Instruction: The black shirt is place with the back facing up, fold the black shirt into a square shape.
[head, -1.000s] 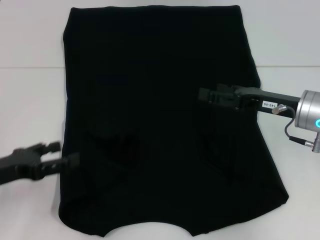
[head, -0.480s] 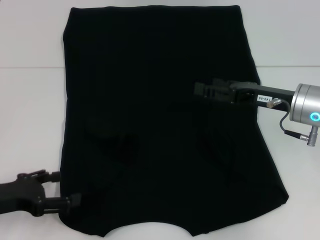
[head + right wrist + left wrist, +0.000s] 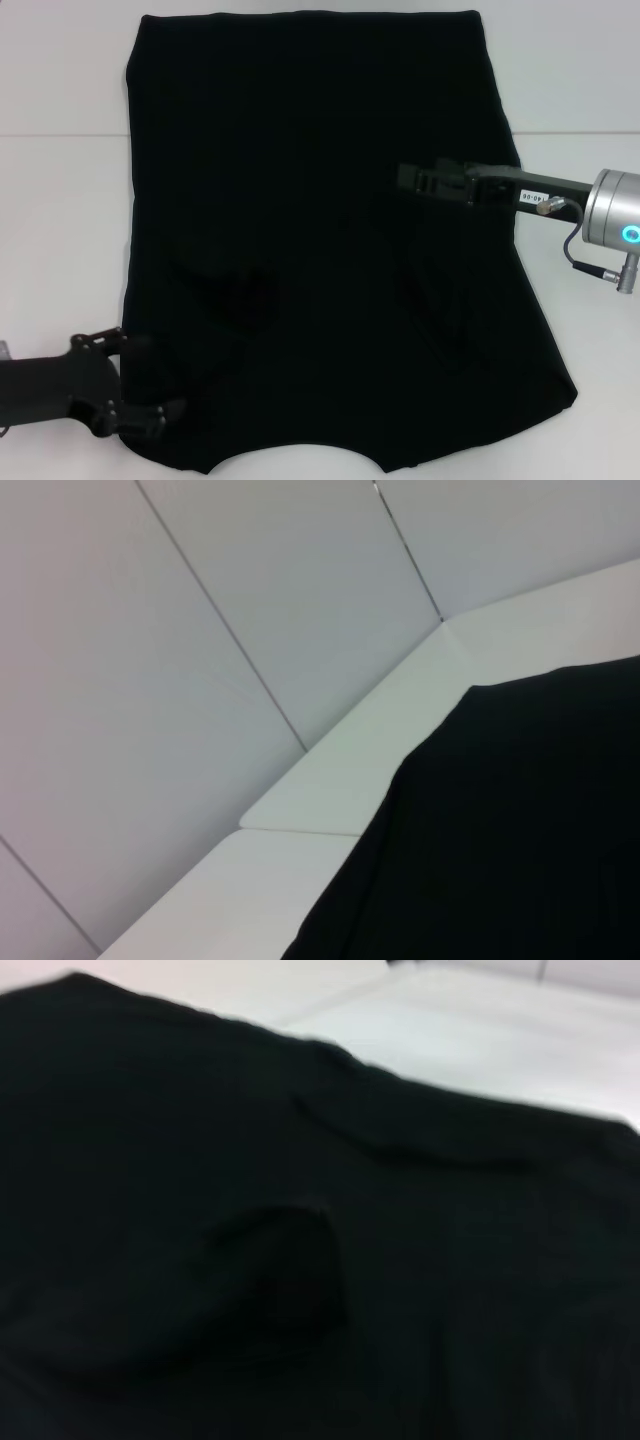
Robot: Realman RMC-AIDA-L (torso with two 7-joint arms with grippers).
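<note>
- Head view: plain white table (image 3: 60,200) with the black shirt (image 3: 320,260) spread flat over most of it, curved neckline on the edge nearest the robot. The sleeves look already tucked in. The left gripper (image 3: 140,405) is at the shirt's near-left corner, fingers spread around the hem there, not pinching yet as far as I can see. The right gripper (image 3: 425,180) hangs over the shirt's right half; its fingers are open above the black fabric.
- Left wrist view: just the black shirt (image 3: 300,1260) up close, with soft ridges and white table beyond it.
- Right wrist view: the shirt's far edge (image 3: 520,840) on the table, grey wall panels (image 3: 200,630) behind.
- Tip, I'd say: grab every layer at the corner before lifting, and keep both sides level so the fold lands square.
</note>
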